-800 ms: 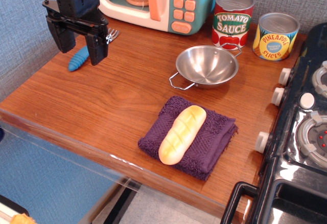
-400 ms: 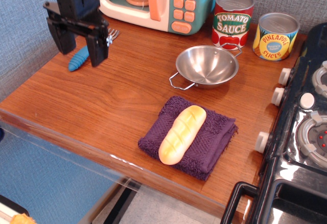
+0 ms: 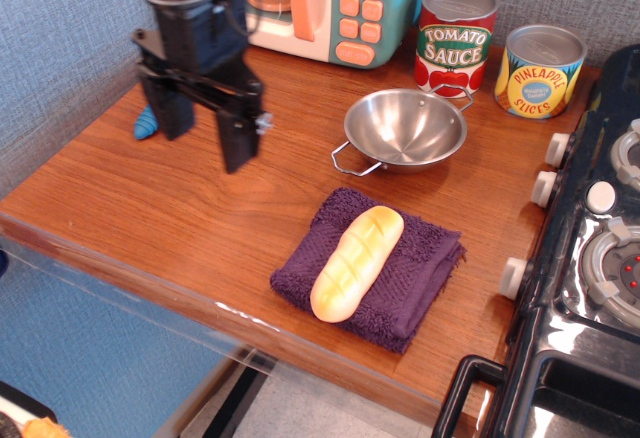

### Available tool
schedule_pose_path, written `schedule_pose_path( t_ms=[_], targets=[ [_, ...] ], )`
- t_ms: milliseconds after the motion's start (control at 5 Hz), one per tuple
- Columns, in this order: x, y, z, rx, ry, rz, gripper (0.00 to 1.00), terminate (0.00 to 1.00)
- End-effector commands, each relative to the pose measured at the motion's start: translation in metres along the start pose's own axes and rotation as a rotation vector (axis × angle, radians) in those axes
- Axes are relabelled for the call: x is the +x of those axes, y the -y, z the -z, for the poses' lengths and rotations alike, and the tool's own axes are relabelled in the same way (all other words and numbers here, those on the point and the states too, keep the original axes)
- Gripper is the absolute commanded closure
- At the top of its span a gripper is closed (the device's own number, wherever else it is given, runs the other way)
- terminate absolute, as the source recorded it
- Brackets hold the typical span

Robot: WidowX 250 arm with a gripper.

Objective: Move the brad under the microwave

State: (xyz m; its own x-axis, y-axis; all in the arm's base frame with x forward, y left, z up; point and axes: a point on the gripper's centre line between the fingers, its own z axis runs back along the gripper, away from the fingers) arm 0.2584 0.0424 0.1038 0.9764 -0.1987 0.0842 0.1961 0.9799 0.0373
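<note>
In the single view, two cans stand at the far right of the tabletop [image 3: 150,208]: one [image 3: 456,38] reads "TOMATO SAUCE", the other [image 3: 538,70] "PINEAPPLE SLICES". The brad [image 3: 357,261] lies on a purple cloth [image 3: 400,288] at the near middle, its long axis running from near left to far right. A steel bowl [image 3: 405,128] beyond it holds nothing. The microwave [image 3: 335,3] stands at the far edge. The gripper [image 3: 205,136] hangs left of the bowl, jaws spread wide, holding nothing.
</note>
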Motion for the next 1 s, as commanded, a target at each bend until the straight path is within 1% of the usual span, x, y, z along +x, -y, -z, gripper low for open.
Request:
schedule_pose_path(
  t_ms=[0,200,400,600,800],
  targets=[
    [-0.007,0.056,-0.012,0.038,0.03,-0.067,0.0,0.0],
    [-0.006,0.064,0.01,0.062,-0.009,-0.12,0.0,0.0],
    [-0.004,0.063,0.031,0.07,-0.016,-0.188,0.0,0.0],
    [-0.005,0.071,0.047,0.069,-0.028,-0.241,0.0,0.0],
    [-0.004,0.086,0.05,0.04,-0.032,-0.252,0.0,0.0]
  ],
)
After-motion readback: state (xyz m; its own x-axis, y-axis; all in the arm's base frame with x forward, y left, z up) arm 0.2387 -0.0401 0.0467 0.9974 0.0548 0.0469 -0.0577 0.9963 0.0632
